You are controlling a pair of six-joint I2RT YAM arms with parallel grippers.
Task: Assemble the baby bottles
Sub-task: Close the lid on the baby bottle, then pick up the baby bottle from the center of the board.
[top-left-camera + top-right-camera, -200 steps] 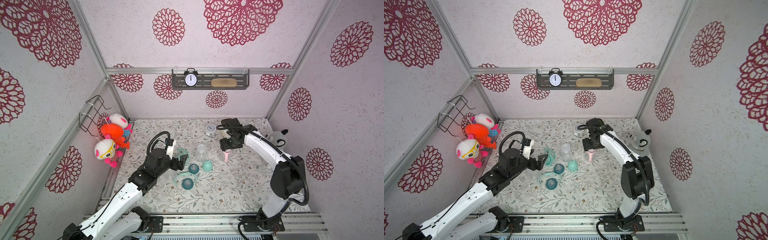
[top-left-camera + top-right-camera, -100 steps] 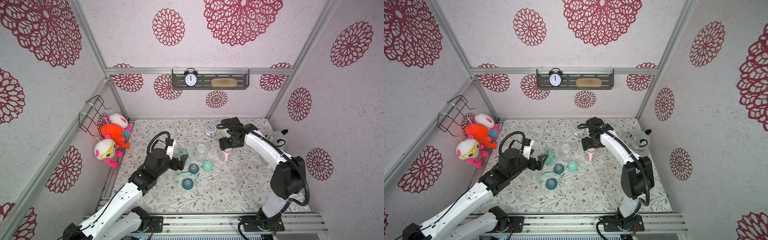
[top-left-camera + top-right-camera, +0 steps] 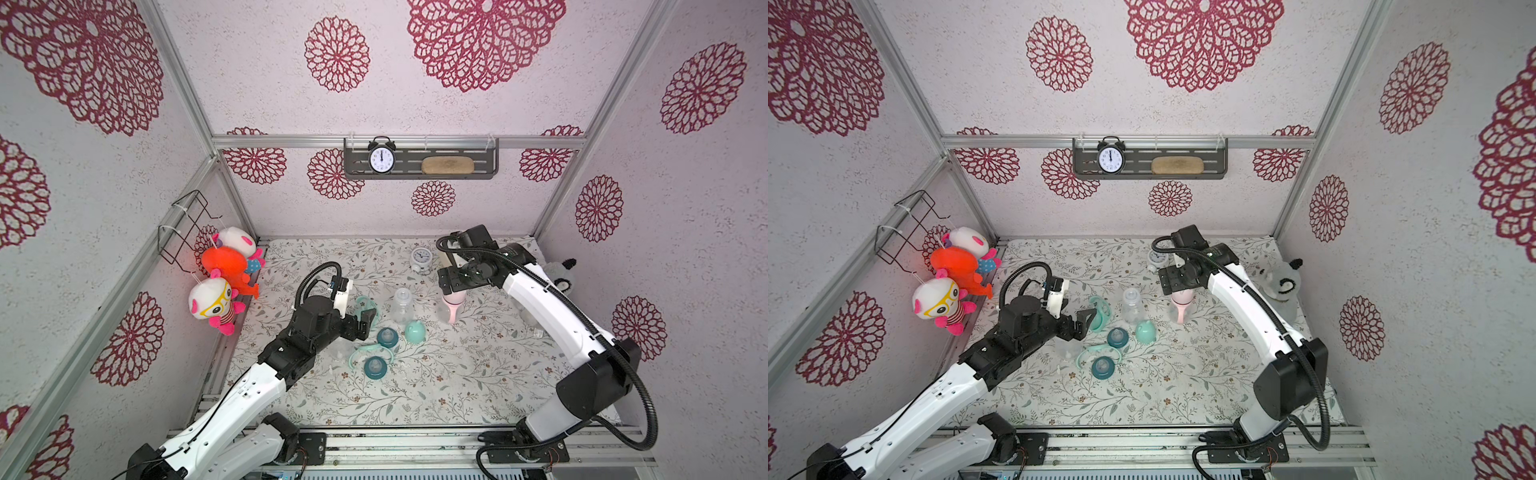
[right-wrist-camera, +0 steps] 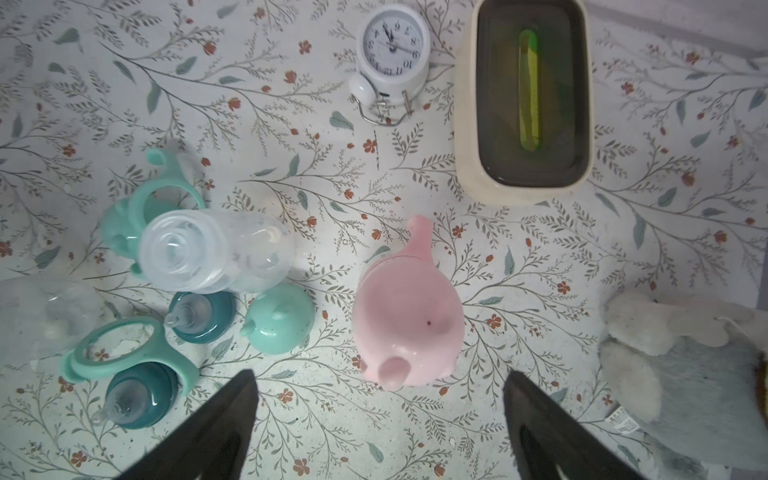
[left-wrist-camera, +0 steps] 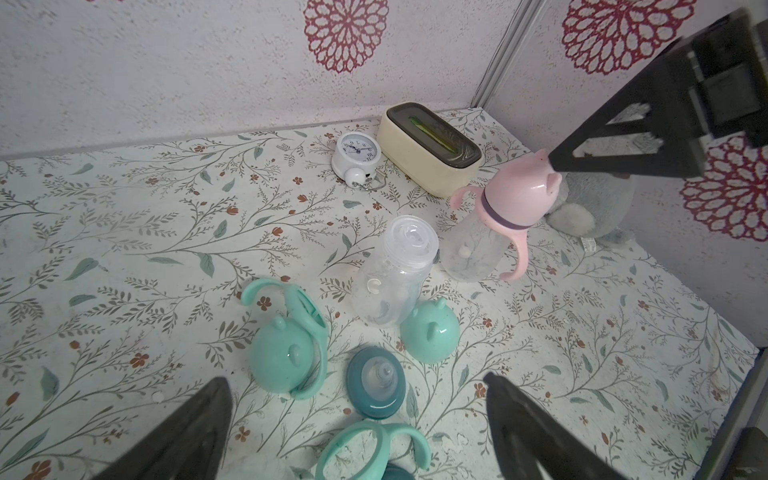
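Two grippers, jaws apart, gripping nothing | right gripper (image 4: 379, 372) directly over capped pink bottle (image 4: 409, 316), standing on floral mat (image 4: 540, 257) | left gripper (image 5: 355, 379) near clear bottle (image 5: 390, 282), loose mint caps (image 5: 430, 330), rings (image 5: 370, 446), teal nipples (image 5: 376, 382).

Little white alarm clock (image 4: 392, 45) sits right beside a cream lidded box (image 4: 464, 124), grey plush toy (image 4: 690, 374) off near the corner.
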